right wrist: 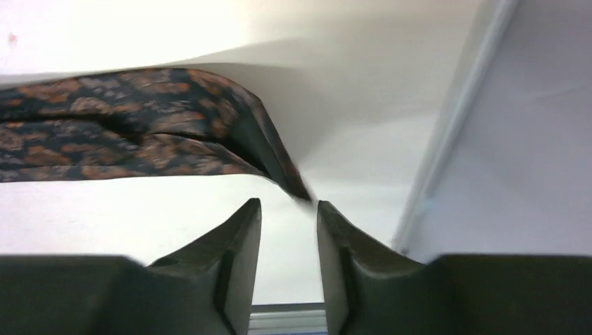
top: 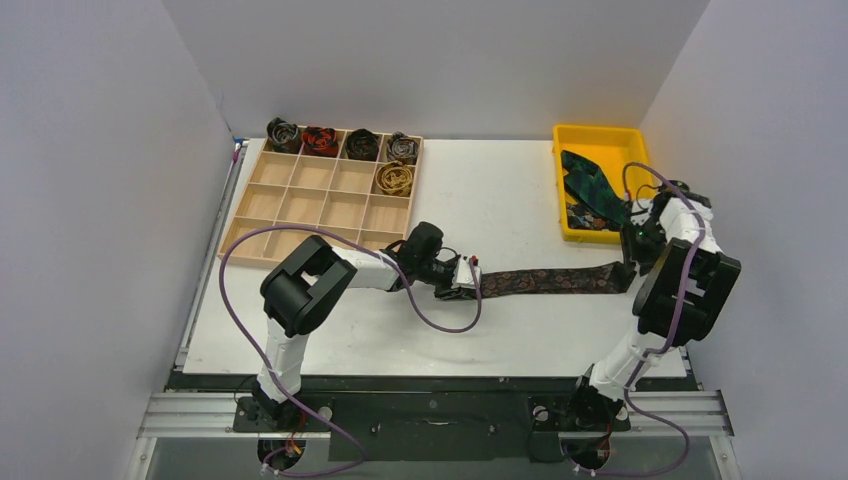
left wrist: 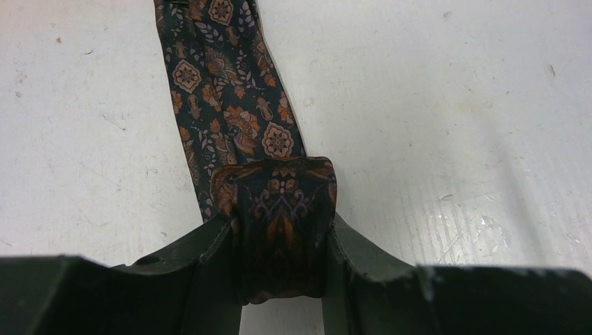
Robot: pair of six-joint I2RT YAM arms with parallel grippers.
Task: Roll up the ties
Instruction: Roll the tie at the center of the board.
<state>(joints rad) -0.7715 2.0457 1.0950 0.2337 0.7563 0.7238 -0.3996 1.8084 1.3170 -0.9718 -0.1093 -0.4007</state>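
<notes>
A dark brown-black patterned tie [top: 555, 280] lies flat across the table between the two grippers. My left gripper [top: 463, 279] is shut on its rolled-up near end [left wrist: 283, 216]; the flat strip [left wrist: 223, 91] runs away from the coil. My right gripper [top: 630, 262] is at the tie's other end. In the right wrist view it [right wrist: 288, 204] is open with nothing between the fingers, and the tie's wide end [right wrist: 139, 139] lies just ahead, its tip lifted near the right fingertip [right wrist: 328, 213]. A green-blue tie [top: 592, 185] lies in the yellow bin.
A yellow bin [top: 562, 200] stands at the back right. A wooden compartment tray [top: 300, 205] at the back left holds rolled ties: several in the back row [top: 321, 140] and a gold one [top: 394, 179] below them. White walls stand on both sides.
</notes>
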